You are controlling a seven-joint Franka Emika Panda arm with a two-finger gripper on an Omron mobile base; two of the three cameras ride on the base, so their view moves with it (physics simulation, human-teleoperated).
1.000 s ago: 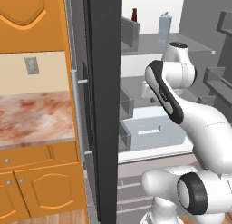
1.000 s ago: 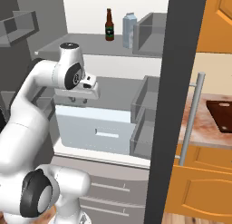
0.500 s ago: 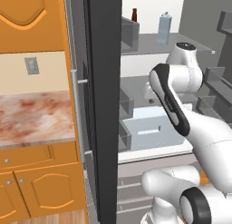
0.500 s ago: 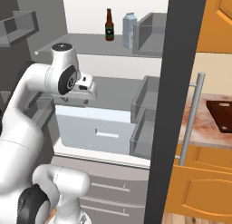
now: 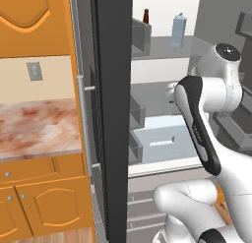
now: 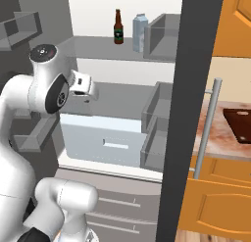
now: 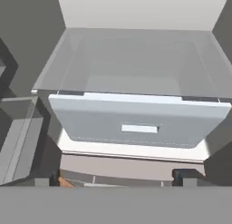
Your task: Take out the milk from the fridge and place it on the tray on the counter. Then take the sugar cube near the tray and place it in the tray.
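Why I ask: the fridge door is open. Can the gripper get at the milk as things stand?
Probably yes: the milk stands exposed on the top shelf beside the bottle, nothing before it; the open gripper points lower, at the drawer.

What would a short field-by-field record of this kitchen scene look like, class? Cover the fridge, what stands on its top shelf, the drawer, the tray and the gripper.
fridge: door open, grey shelves showing
top shelf: the milk upright beside a dark brown bottle, standing apart
drawer: pale, with a slot handle, below the middle shelf
tray: dark brown, on the counter right of the fridge
gripper: open, holding nothing, in front of the middle shelf, well below the milk
task progress: milk not yet taken
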